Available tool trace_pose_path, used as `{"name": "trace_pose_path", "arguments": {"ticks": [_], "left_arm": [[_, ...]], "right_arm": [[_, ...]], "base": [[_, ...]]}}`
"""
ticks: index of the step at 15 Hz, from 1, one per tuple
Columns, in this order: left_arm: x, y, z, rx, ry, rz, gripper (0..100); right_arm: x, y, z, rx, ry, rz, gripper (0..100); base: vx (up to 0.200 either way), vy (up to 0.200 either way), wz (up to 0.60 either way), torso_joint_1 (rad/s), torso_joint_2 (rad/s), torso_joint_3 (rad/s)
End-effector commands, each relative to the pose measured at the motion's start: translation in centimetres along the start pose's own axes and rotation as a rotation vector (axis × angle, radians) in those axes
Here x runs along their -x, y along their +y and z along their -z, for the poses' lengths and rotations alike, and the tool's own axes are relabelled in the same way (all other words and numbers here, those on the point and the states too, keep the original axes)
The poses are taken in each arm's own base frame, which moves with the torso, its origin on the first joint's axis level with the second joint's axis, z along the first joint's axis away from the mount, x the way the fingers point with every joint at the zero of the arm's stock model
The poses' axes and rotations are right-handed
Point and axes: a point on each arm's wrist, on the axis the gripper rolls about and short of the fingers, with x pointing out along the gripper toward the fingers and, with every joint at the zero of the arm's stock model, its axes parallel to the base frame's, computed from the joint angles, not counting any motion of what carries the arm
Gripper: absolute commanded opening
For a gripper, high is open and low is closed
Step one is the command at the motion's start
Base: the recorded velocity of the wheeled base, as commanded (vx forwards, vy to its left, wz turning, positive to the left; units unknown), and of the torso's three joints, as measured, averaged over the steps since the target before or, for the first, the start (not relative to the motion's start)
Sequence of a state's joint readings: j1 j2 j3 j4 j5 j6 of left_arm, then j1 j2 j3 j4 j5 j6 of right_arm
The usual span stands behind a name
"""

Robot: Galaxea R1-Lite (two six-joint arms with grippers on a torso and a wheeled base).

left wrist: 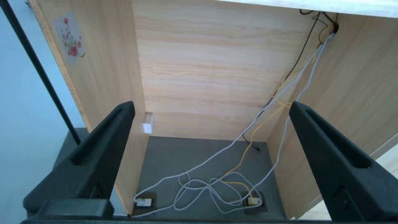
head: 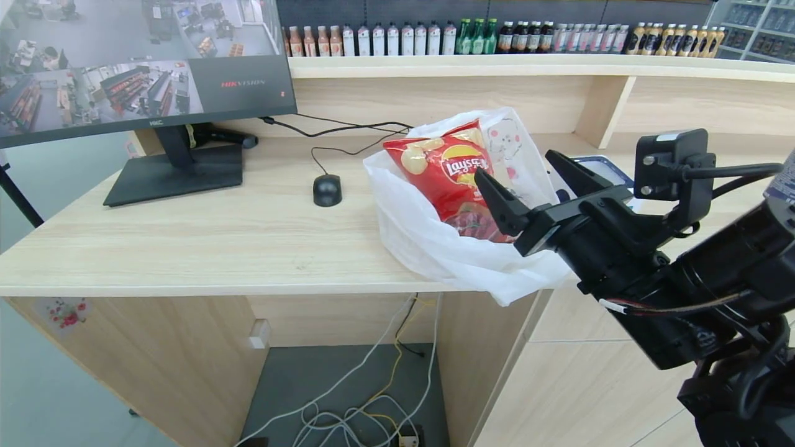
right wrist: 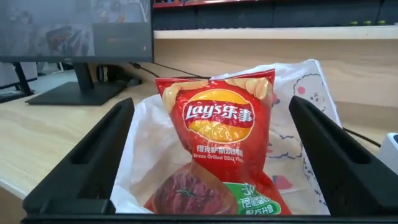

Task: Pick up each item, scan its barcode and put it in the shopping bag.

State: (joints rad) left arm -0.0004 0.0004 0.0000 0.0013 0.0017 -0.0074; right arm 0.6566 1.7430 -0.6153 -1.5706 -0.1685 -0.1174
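Right end effector hangs with its fingers spread wide and nothing between them, just in front of the shopping bag. It points away from the robot, straight at the chips. The chips lie dead ahead of it and very near, framed between the two fingers in the right wrist view. The packet stands inside the open bag with its long axis nearly upright, leaning a little back, its printed face turned toward the end effector. The fingers stand one to each side of the packet, so they span its width, across the long axis. By my reading the chips are already bagged, and any further move on them belongs to the right arm. Left end effector, also spread and empty, sits low before the desk and faces the hollow beneath it, where cables trail on the floor, well apart from the bag. The bag rests near the desk's front edge, and its lower fold droops over that edge, so a push from the front could probably shift it. A mouse lies beside the bag on the robot's left, with a monitor farther that way. A pale device sits behind the fingers, too hidden to identify. Bottles line the shelf at the back.
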Motion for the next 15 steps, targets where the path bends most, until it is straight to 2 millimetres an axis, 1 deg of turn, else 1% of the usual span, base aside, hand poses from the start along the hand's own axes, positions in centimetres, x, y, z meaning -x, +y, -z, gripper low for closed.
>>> {"name": "trace_pose_path", "arguments": {"ticks": [1, 4, 10, 15], "left_arm": [[0.0, 0.0, 0.0, 0.0, 0.0, 0.0, 100], [0.0, 0.0, 0.0, 0.0, 0.0, 0.0, 100], [0.0, 0.0, 0.0, 0.0, 0.0, 0.0, 100], [0.0, 0.0, 0.0, 0.0, 0.0, 0.0, 100]], "right_arm": [[0.2, 0.0, 0.0, -0.007, 0.004, -0.002, 100], [0.7, 0.0, 0.3, -0.003, 0.027, -0.004, 100], [1.1, 0.1, -0.3, -0.009, 0.016, -0.013, 100], [1.4, 0.1, -0.2, -0.009, 0.023, -0.017, 100]], "base": [[0.0, -0.2, 0.0, 0.002, 0.0, 0.002], [0.0, -0.2, 0.0, 0.012, 0.01, 0.001], [0.0, -0.2, 0.0, 0.0, 0.01, 0.004], [0.0, -0.2, 0.0, 0.001, 0.0, 0.002]]}}
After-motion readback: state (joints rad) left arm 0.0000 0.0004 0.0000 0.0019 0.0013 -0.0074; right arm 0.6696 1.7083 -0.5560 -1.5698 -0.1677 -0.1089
